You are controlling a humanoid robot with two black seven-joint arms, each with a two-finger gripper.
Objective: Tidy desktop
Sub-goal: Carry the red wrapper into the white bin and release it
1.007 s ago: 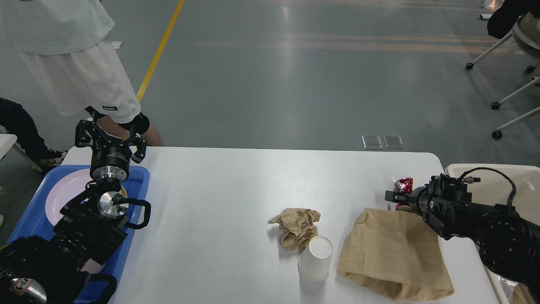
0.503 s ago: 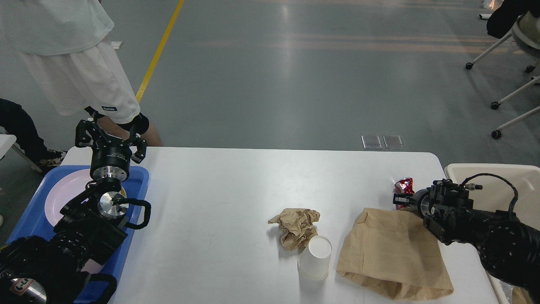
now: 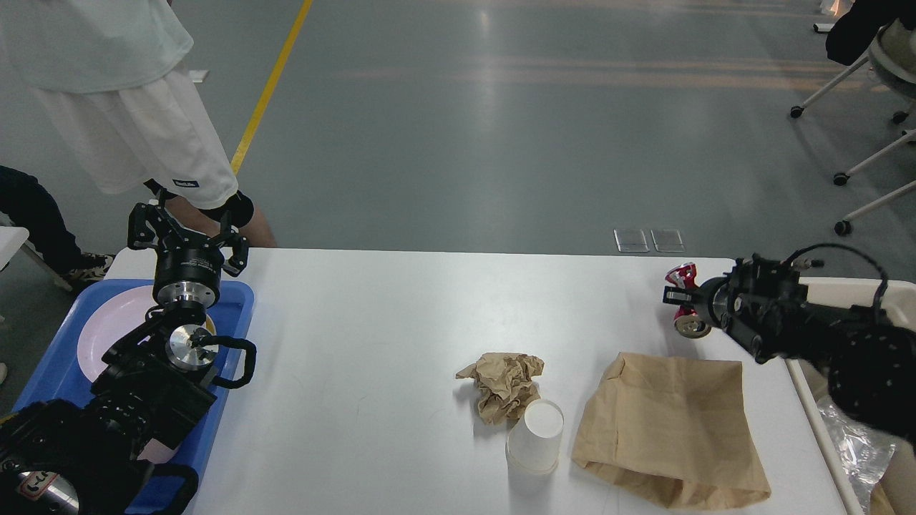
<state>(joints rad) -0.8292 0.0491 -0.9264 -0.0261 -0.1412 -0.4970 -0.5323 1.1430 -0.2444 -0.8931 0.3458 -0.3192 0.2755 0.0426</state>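
Right gripper (image 3: 676, 300) clamps a crushed red can (image 3: 685, 306) above the desktop (image 3: 372, 322) – label unreadable; left gripper (image 3: 187, 227) – fingers spread, empty.

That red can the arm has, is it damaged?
Yes. The red can in the right gripper looks crushed and crumpled, held above the desktop. A crumpled paper ball also lies loose there.

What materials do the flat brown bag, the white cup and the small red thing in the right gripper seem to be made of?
Brown bag: likely kraft paper, matte, with soft folds and creases.
White cup: paper or thin plastic, plain and matte; I cannot tell which.
Red thing in the right gripper: probably a crushed metal can, glossy, with a silvery round end.
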